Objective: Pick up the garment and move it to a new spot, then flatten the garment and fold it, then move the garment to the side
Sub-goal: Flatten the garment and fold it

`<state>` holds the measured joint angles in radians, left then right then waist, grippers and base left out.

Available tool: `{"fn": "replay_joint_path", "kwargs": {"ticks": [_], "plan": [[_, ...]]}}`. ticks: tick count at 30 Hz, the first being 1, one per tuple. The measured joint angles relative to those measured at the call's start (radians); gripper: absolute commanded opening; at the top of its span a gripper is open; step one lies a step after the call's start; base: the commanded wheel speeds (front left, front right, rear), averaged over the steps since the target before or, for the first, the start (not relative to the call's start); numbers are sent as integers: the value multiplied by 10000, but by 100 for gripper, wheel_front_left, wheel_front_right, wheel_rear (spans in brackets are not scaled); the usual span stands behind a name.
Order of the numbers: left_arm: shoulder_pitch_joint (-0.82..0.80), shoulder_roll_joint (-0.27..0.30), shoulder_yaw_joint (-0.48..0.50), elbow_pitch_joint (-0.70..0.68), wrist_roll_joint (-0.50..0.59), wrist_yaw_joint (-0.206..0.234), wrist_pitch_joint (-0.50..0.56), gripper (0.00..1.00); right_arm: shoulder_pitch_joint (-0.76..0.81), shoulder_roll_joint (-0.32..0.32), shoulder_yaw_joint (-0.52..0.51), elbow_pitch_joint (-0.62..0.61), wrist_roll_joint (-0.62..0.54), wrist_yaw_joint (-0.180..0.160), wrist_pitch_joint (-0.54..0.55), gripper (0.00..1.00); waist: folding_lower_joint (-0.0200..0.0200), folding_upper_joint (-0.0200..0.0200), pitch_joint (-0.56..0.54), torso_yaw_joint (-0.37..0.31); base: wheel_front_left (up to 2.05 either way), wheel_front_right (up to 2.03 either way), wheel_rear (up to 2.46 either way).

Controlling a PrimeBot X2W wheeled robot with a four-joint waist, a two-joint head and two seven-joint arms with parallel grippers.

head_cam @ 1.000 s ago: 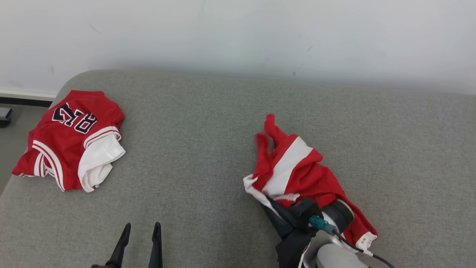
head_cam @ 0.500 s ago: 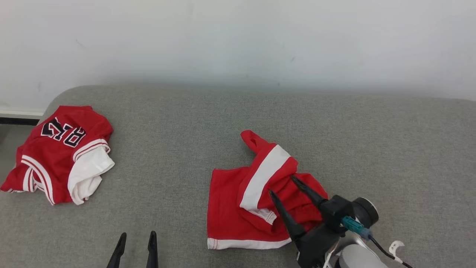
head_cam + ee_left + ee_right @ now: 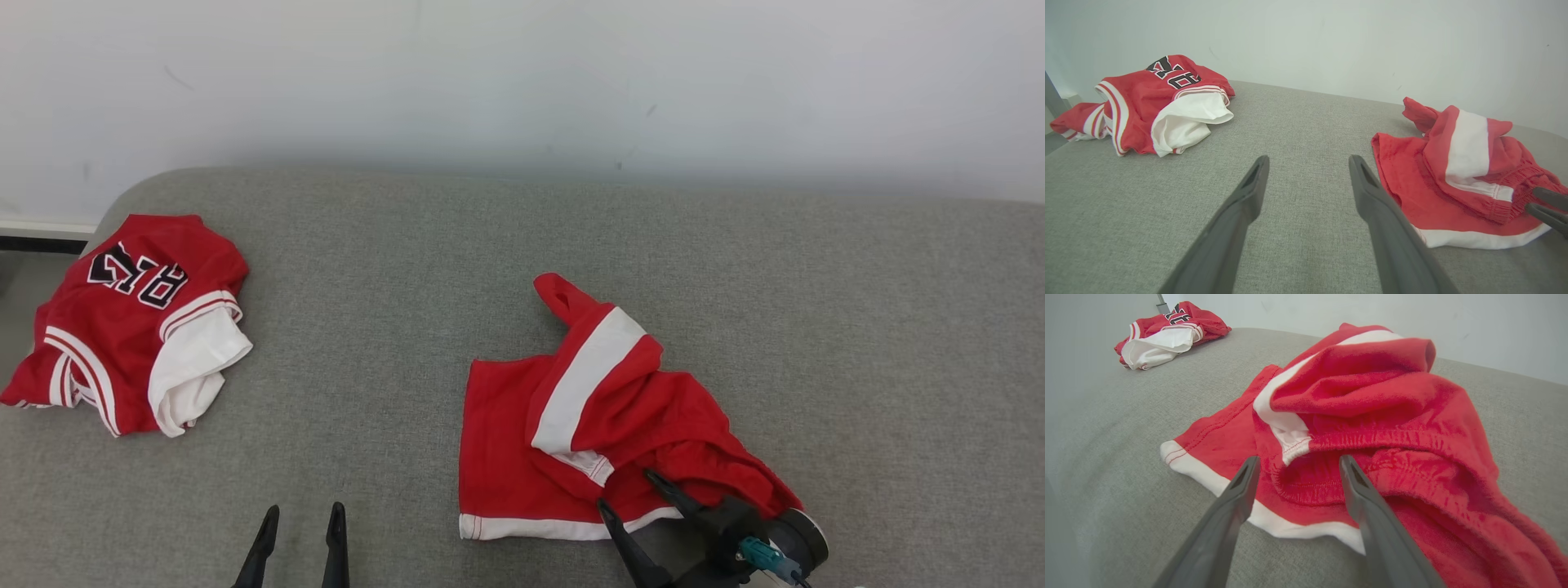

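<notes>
The garment (image 3: 604, 408) (image 3: 1453, 171) (image 3: 1372, 404) is a pair of red shorts with white stripes and hems. It lies crumpled and partly spread on the grey cushioned surface (image 3: 408, 269), right of centre. My right gripper (image 3: 625, 490) (image 3: 1299, 458) stands open at the garment's near edge, its fingers either side of the bunched waistband and holding nothing. In the left wrist view its fingertips (image 3: 1547, 202) show at the far right. My left gripper (image 3: 304, 509) (image 3: 1308, 159) is open and empty over bare cushion, left of the garment.
A red jersey (image 3: 131, 327) (image 3: 1155, 102) (image 3: 1167, 330) with black lettering and a white sleeve lies at the cushion's far left, near its rounded edge. A pale wall (image 3: 522, 82) runs behind. Bare cushion stretches between the two garments and to the right.
My right gripper has opened and let go of the garment, which dropped and spread on the cushion. The gripper then drew back to the garment's near edge. The head camera shifted slightly.
</notes>
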<state>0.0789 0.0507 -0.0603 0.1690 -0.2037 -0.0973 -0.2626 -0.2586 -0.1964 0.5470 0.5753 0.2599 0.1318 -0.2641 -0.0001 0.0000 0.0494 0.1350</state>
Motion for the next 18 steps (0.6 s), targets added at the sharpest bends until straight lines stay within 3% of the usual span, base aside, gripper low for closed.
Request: {"fn": "replay_joint_path", "kwargs": {"ticks": [9,10,11,12,15,18], "plan": [[-118,2,-27,48,2,-6,0,100,-637,598,52,1344,10,0,0,100,0,0,123,285,0,0,0],[-128,2,-25,46,2,-6,0,100,-732,662,29,1400,54,0,0,50,0,0,130,307,0,0,0],[-130,0,-25,46,2,-6,0,100,-825,717,29,1503,56,0,0,43,1,0,136,325,0,0,0],[-130,2,-29,46,2,-4,0,100,-898,761,44,1666,33,0,-2,0,0,0,140,339,0,0,0],[-130,2,-38,48,0,0,0,100,-1003,851,-207,1774,12,0,2,0,1,1,143,367,0,0,0],[-127,2,27,38,0,6,0,100,-1214,849,-725,1062,-69,0,0,0,0,0,126,340,0,0,0]]}}
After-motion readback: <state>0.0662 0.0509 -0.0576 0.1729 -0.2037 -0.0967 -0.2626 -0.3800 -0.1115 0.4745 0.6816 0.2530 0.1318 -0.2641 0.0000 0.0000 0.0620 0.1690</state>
